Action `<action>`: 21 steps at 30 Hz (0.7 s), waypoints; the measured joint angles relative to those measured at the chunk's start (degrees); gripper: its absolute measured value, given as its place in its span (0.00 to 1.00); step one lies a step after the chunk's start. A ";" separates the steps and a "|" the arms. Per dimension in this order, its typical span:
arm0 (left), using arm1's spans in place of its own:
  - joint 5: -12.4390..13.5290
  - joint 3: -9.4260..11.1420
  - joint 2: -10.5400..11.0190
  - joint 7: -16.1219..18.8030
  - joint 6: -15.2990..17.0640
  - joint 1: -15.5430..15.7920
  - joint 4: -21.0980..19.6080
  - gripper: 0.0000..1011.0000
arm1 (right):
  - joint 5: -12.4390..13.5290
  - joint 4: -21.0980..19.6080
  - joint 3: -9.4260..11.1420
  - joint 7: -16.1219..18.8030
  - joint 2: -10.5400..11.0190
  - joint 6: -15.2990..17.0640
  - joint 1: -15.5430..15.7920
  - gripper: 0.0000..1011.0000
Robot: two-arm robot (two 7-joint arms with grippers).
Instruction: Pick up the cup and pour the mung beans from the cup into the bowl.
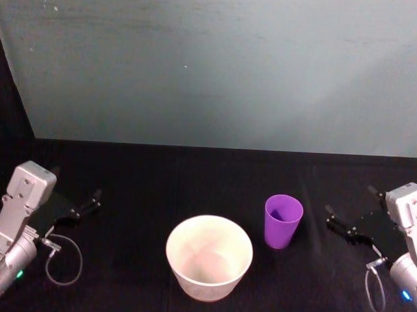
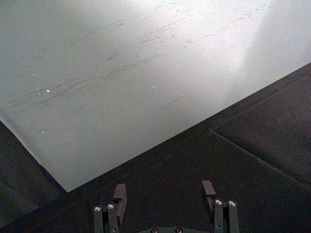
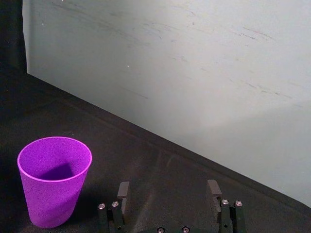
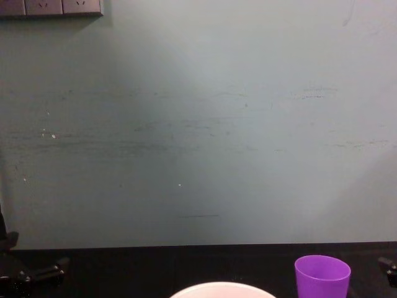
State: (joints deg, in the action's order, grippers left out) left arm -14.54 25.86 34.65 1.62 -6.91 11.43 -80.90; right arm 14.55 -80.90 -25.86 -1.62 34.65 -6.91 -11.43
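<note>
Both arms sit low at the near corners of the black bench [image 1: 194,176]. The left tool [image 2: 164,187] is over on the left edge, fingers spread wide with nothing between them. The right tool [image 3: 168,184] is at the right edge, jaws also wide apart and empty, with the cup [image 1: 283,220] close by on its inner side, untouched. The purple cup stands upright just to the right of the bowl [image 1: 208,255], not touching it. The white bowl sits near the front, centre. What's inside the cup, I can't make out.
</note>
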 joint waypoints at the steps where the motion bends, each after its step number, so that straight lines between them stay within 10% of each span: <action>1: 0.00 0.00 0.00 0.00 0.00 0.00 0.00 0.99 | 0.00 0.00 0.00 0.00 0.00 0.00 0.00 0.99; 21: 0.00 0.00 0.00 0.00 0.00 0.00 0.00 0.99 | 0.00 0.00 0.00 0.00 0.00 0.00 0.00 0.99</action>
State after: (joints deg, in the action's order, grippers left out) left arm -14.55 25.86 34.65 1.62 -6.91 11.43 -80.90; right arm 14.55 -80.90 -25.86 -1.62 34.64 -6.91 -11.43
